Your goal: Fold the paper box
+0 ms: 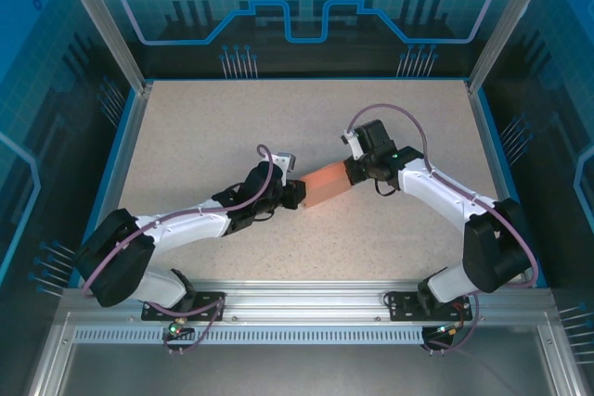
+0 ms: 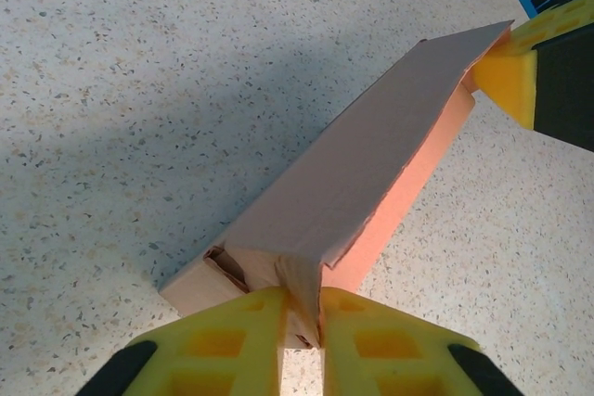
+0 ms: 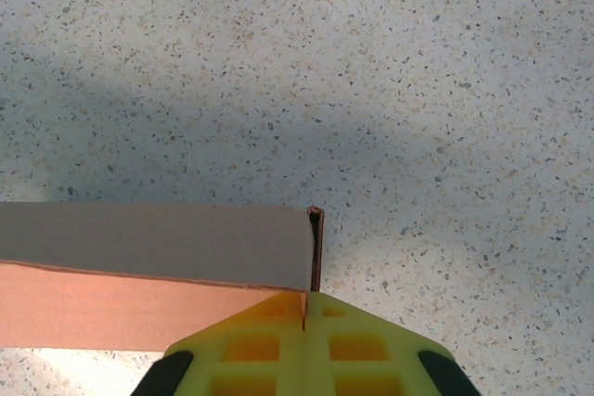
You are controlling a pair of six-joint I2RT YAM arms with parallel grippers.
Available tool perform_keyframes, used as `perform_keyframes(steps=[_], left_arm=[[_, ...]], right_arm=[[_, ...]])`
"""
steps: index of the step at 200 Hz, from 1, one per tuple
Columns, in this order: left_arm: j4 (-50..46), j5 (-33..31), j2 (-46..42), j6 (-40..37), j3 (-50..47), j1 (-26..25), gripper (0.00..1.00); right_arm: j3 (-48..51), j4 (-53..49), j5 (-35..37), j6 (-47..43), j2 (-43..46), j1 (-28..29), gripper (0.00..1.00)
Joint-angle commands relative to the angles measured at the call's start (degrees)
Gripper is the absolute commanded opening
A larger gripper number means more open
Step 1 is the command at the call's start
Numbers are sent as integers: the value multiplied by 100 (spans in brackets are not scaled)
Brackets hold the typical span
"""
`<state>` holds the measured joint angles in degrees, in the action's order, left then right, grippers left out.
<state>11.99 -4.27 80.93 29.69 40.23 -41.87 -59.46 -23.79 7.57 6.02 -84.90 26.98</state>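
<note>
While jaws grip paper box [image 1: 327, 182], speckled table [image 1: 232, 127]

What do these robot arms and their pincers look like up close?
The left arm and right arm match: white shells, chunky black joints, a lilac cable looping outside each. The jaws are bright yellow blocks with square recessed pockets and black backing.
</note>
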Motion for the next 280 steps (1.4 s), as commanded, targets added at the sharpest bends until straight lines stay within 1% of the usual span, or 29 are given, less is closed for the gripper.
perform_keyframes(steps=[1,52,65,78,105,143,163,207,251,280], left_arm=[[1,65,-108,-186,-125,-88,23],[-309,-135,-475,-436,-95,-65,41],[-385,-120,-548,-473,-95,-28,43],[-461,-87,-600,-497,-95,10,43],[-539,13,-631,-500,-77,83,39],[-527,159,-570,-421,-73,97,27],[-492,319,-478,-332,-47,101,23],[-109,756,-209,115,-68,96,23],[59,563,-145,260,-166,101,23],[296,432,-285,426,-324,107,21]], right_arm=[[142,-64,-450,18,-44,268,0],[110,-91,-399,-2,-101,270,0],[97,-91,-419,3,-114,263,0],[92,-91,-423,0,-132,276,0],[82,-91,-440,6,-158,271,0],[63,-97,-450,12,-167,272,0],[50,-91,-463,13,-176,281,0],[56,-65,-461,38,-184,340,0],[83,-33,-438,48,-167,397,0],[105,-27,-410,46,-176,426,0]])
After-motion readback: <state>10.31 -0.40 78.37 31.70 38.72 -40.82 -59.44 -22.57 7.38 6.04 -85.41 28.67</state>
